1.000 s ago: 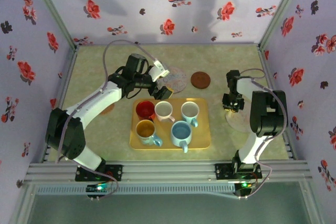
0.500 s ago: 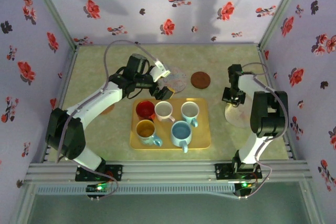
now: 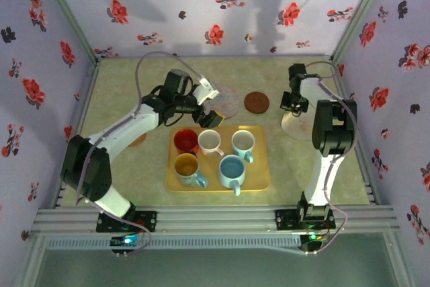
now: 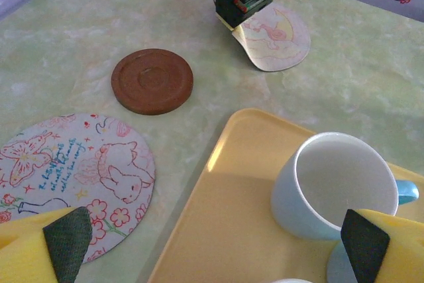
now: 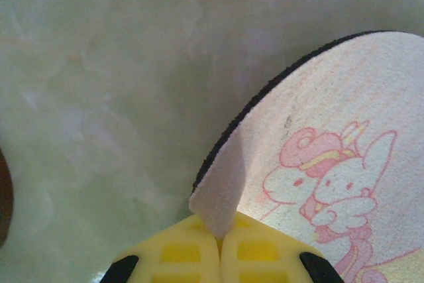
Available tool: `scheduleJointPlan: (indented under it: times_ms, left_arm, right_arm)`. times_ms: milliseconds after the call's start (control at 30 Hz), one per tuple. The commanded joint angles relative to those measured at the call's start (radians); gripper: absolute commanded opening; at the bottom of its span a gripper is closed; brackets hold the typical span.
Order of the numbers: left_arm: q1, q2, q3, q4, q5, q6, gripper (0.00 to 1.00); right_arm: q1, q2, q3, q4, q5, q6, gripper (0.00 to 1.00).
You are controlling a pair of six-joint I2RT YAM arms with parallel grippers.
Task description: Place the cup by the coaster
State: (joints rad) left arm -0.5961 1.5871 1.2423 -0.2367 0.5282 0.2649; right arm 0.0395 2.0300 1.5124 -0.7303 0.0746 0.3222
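The left arm (image 3: 127, 126) reaches from its base at the near edge toward the middle of the surface (image 3: 134, 78), elbow bent and wrist turned toward the right side. The left fingers (image 4: 66, 243) stand wide apart with nothing between them, hovering over the middle of the yellow tray's far edge.

The right arm (image 3: 329, 132) reaches forward with its elbow bent and its forearm turned left. The right fingers (image 5: 179, 253) are pressed together on the rim of a pink-rabbit coaster (image 5: 331, 164), and the pinched edge curls up off the surface while the rest lies flat or nearly so.

All five cups stand upright on the tray. A red cup (image 3: 185, 140), a white cup (image 3: 210, 142) and a pale cup with a blue handle (image 4: 338, 190) stand along the far side. An orange cup (image 3: 187, 166) and a blue cup (image 3: 232, 169) stand along the near side. The white cup sits just under the left fingers.

Beyond the tray's far edge lie a butterfly-and-rabbit coaster (image 4: 73, 177) and, to its right, a brown coaster (image 4: 152, 81), close together but apart. The brown one lies between the patterned coaster and the pinched one. Another brown disc (image 3: 138, 140) shows partly under the left arm.
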Motion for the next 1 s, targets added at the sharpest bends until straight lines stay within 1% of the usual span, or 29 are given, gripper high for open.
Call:
scheduleJointPlan:
  times_ms: [0,300,533,733,967]
  left_arm:
    - [-0.007,0.023,0.016,0.029,0.009,-0.015,1.0]
    - [-0.007,0.048,0.028,0.033,0.003,-0.024,1.0]
    - [-0.007,0.047,0.02,0.038,-0.009,-0.033,1.0]
    - [-0.008,0.052,0.03,0.032,-0.017,-0.035,1.0]
    - [-0.007,0.064,0.045,0.024,-0.019,-0.032,1.0]
  right_arm:
    - [-0.013,0.042,0.07,0.008,-0.014,-0.014,0.0]
    - [-0.027,0.138,0.209,0.002,-0.041,-0.018,0.0]
    - [-0.029,0.218,0.319,-0.023,-0.092,-0.02,0.0]
    - [-0.029,0.258,0.36,-0.027,-0.112,-0.02,0.0]
    - [-0.029,0.306,0.413,-0.042,-0.127,-0.02,0.04]
